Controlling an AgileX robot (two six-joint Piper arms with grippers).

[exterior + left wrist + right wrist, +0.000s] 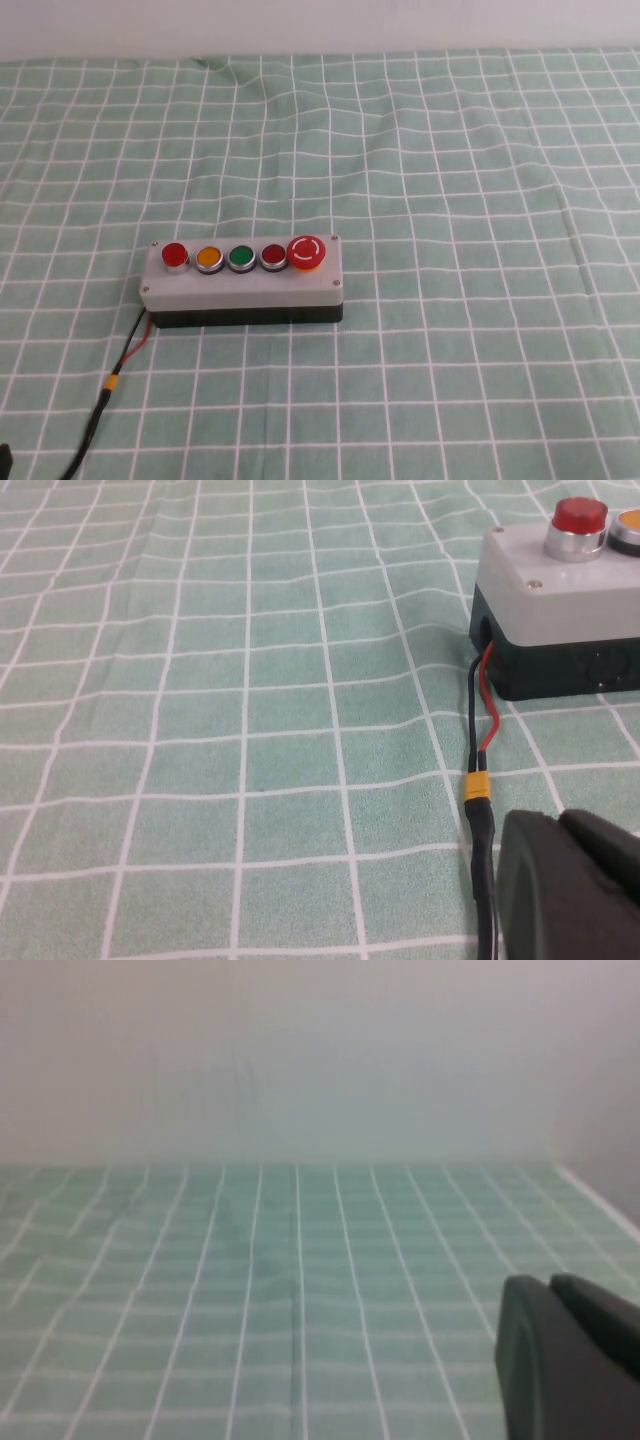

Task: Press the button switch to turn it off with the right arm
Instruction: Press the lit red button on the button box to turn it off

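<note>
A grey button box (243,283) with a black base lies on the green checked cloth, left of the middle. Along its top run a small red button (175,254), an orange one (209,257), a green one (241,257), another red one (273,256) and a large red mushroom button (306,252). The left wrist view shows the box's end (560,590) and its red button (580,515). My left gripper (562,820) is shut, low beside the cable (482,780). My right gripper (548,1285) is shut over bare cloth, away from the box. Only a dark tip of my left arm shows in the high view, at the bottom left corner.
A red-and-black cable with a yellow connector (112,382) trails from the box's left end toward the front left corner. The wrinkled checked cloth (450,200) covers the whole table. A white wall (300,1050) stands behind the table's far edge.
</note>
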